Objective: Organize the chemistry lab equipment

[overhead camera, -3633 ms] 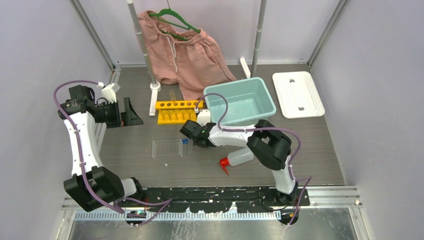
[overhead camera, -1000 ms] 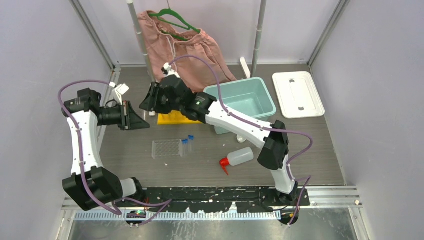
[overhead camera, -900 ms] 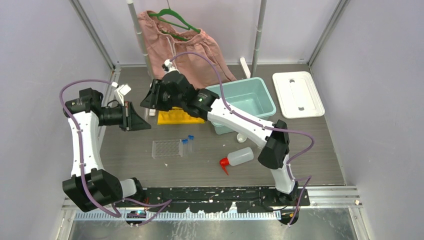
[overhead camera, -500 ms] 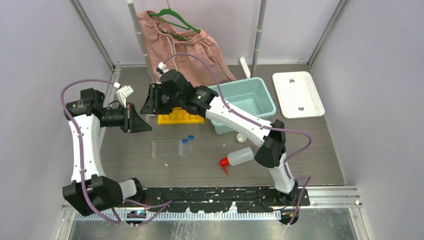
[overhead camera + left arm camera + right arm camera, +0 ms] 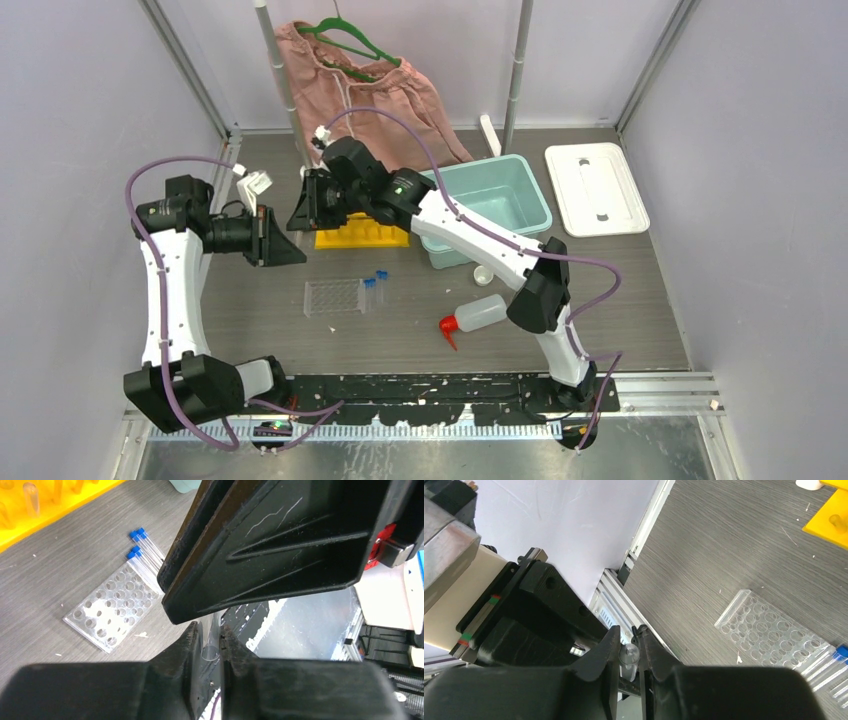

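Both left jaws and right jaws pinch one glass tube (image 5: 210,649), held between pads.

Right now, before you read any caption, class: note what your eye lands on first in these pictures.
The two arms meet nose to nose above the table's left rear, with the left gripper and right gripper both closed on one clear glass tube. Behind them pink shorts hang on a green hanger. A yellow rack shows under the right arm, beside a teal tub.
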Robot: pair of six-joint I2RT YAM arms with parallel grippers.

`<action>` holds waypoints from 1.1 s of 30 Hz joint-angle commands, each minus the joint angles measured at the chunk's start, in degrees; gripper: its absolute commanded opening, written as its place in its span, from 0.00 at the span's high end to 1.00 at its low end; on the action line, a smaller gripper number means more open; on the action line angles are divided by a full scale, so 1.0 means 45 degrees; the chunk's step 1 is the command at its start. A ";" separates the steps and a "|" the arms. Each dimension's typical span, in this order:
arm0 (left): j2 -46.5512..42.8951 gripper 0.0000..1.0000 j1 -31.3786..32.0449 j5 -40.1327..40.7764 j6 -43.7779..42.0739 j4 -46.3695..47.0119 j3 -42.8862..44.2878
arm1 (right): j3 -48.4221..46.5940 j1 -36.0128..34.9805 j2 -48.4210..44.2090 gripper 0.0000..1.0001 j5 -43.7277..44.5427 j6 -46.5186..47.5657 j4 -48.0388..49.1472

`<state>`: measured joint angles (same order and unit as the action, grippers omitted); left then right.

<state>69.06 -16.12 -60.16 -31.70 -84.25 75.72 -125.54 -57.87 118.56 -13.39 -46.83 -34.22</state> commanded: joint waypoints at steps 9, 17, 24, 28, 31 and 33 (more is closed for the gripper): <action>0.0011 0.00 0.0046 0.1923 0.3108 0.2682 -0.0283 | 0.1072 0.0499 -0.1766 0.99 0.4854 0.3479 -0.0481; 0.0749 0.00 0.0032 0.3558 0.4131 0.3349 -0.0285 | 0.6223 0.0695 -0.3460 0.99 0.8719 0.6413 0.4498; 0.0986 0.00 0.0041 0.4088 0.4094 0.3487 -0.0264 | 0.8498 0.0943 -0.3180 0.99 0.9086 0.7682 0.8335; 0.1145 0.00 0.0037 0.4200 0.3986 0.3427 -0.0232 | 0.9031 0.1007 -0.2790 0.99 0.9227 0.7969 0.9658; 0.1245 0.00 0.0035 0.4249 0.3902 0.3403 -0.0245 | 0.9230 0.1057 -0.2540 0.99 0.9304 0.8132 1.0312; 0.1318 0.00 0.0046 0.4251 0.3860 0.3415 -0.0245 | 0.9184 0.1070 -0.2350 0.99 0.9205 0.8196 1.0432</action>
<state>74.67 -15.86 -41.19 -13.89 -70.08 74.13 -84.18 -53.39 107.28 26.44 -12.23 3.49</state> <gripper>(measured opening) 0.994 0.220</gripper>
